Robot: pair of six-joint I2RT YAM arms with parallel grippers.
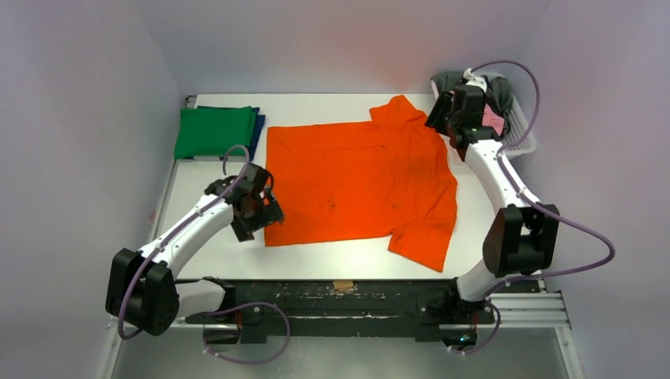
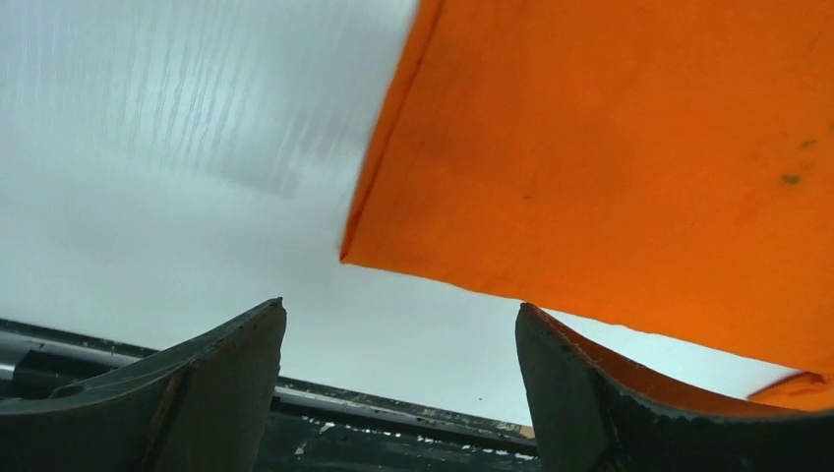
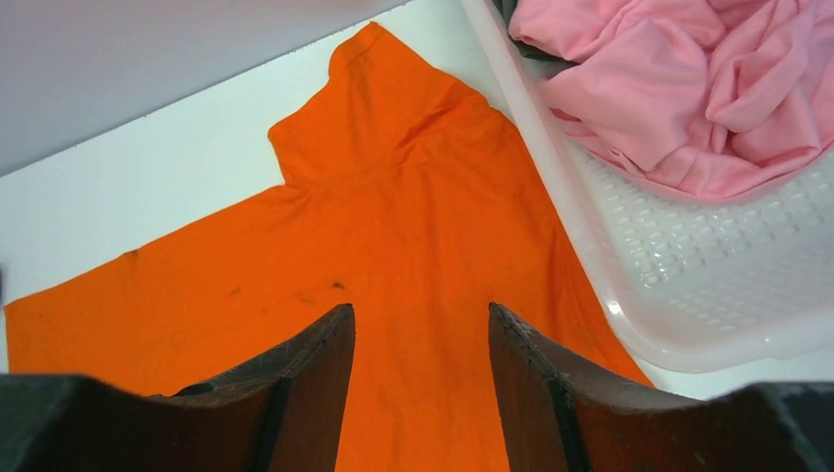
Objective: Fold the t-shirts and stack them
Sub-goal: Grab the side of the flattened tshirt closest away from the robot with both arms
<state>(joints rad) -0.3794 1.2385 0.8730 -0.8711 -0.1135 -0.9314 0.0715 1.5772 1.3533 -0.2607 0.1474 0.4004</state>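
**Orange tee laid flat, both grippers open over it**

So the bright orange cotton t-shirt (image 1: 359, 181) is spread out flat in the middle of the white table (image 1: 197, 185), collar end to the right and hem to the left. The left gripper (image 1: 259, 212) sits at the near hem corner. Its dark fingers (image 2: 226, 383) are spread wide with nothing pinched. That corner lies in the gap just ahead of them, and a bit of orange edge runs behind the right-hand finger. The right gripper (image 1: 444, 118) is up by the far sleeve, fingers also apart, with orange cloth under the gap.

The overhead view is the only one showing the folded green shirt (image 1: 215, 130) at the far left corner, lying on top of a dark blue one (image 1: 257, 126). It's also where you see a dark grey shirt (image 1: 499, 91) at the back of the white plastic mesh basket (image 1: 523, 136).

The right wrist view gives a much better look at the crumpled pink shirt (image 3: 688, 88) in that basket. It also shows a few dark specks on the orange cloth.

Hard to tell: whether either gripper's fingertips actually touch the cloth. From above, the right arm covers part of the basket, and only a thin edge of the blue shirt shows.
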